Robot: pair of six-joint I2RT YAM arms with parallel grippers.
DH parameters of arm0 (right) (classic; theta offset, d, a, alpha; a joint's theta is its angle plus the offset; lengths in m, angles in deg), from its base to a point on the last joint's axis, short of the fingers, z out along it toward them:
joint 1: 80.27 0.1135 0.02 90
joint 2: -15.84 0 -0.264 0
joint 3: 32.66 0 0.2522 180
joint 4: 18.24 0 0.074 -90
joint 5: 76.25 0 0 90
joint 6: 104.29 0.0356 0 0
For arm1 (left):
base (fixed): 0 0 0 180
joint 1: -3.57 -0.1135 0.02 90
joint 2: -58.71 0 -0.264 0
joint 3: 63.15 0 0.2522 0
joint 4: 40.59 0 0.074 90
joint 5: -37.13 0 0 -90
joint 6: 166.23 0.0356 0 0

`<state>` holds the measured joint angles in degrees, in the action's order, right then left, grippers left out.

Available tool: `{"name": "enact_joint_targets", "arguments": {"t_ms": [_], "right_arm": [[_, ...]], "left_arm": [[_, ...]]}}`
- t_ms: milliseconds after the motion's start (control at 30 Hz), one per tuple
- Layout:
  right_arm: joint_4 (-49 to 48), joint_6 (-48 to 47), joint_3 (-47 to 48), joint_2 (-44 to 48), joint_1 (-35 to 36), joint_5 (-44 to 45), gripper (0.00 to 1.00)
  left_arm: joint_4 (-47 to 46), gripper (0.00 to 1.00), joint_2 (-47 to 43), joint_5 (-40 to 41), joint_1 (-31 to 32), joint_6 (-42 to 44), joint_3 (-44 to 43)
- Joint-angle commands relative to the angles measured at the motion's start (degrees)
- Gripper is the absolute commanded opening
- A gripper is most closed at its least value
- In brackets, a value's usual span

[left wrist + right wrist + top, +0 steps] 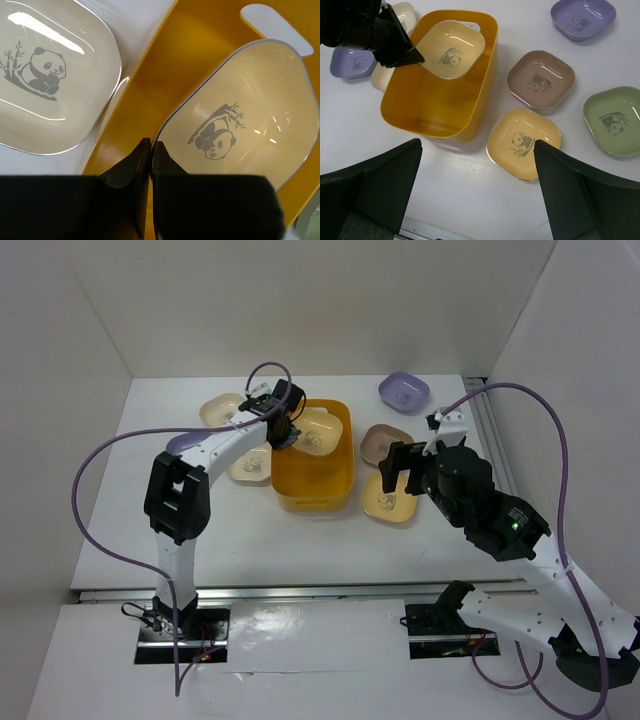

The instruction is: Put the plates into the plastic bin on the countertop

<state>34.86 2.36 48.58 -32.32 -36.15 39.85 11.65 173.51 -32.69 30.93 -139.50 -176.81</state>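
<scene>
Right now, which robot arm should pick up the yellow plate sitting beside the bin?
Right, probably. The right gripper is open and hovers close to the yellow plate, on that side of the plastic bin. The left gripper is busy, shut on a cream plate over the bin.

Yellow plate (451, 49) over orange bin (432, 107)

The bin (435, 107) is orange-yellow; panda-printed plates (540, 79) are lavender, mauve, yellow, green.
</scene>
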Motion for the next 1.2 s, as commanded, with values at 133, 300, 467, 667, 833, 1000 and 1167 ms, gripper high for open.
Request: {"name": "enact_joint_targets", "arguments": {"t_ms": [133, 300, 467, 667, 833, 1000, 1167], "right_arm": [[-1.5, 0.8, -0.6, -0.6, 0.4, 1.3, 1.0], [-2.0, 7.2, -5.1, -3.5, -0.1, 4.1, 1.0], [0.8, 17.5, -11.3, -7.8, -2.4, 7.0, 1.0], [-1.9, 24.3, -19.2, -13.1, -5.6, 7.5, 1.0], [-7.2, 24.3, -22.7, -15.2, -10.3, 6.5, 0.97], [-14.4, 20.9, -25.6, -19.1, -20.2, -4.2, 0.96], [-16.9, 16.9, -24.1, -26.0, -26.8, -8.4, 0.95]], "left_arm": [[-1.7, 0.37, -1.5, -3.2, 0.0, 1.1, -2.2], [-4.6, 0.63, -7.4, -5.9, 1.2, 4.6, -1.5], [-5.1, 0.71, -14.4, -6.9, 1.7, 7.8, 0.2], [-2.4, 0.99, -23.3, -4.6, 4.2, 13.2, 3.8], [-1.3, 0.99, -32.5, -4.1, 5.4, 17.0, 9.2], [-0.8, 0.99, -37.8, -8.9, 6.7, 21.2, 12.8], [-0.1, 0.99, -41.1, -5.2, 10.1, 21.2, 14.6]]}}
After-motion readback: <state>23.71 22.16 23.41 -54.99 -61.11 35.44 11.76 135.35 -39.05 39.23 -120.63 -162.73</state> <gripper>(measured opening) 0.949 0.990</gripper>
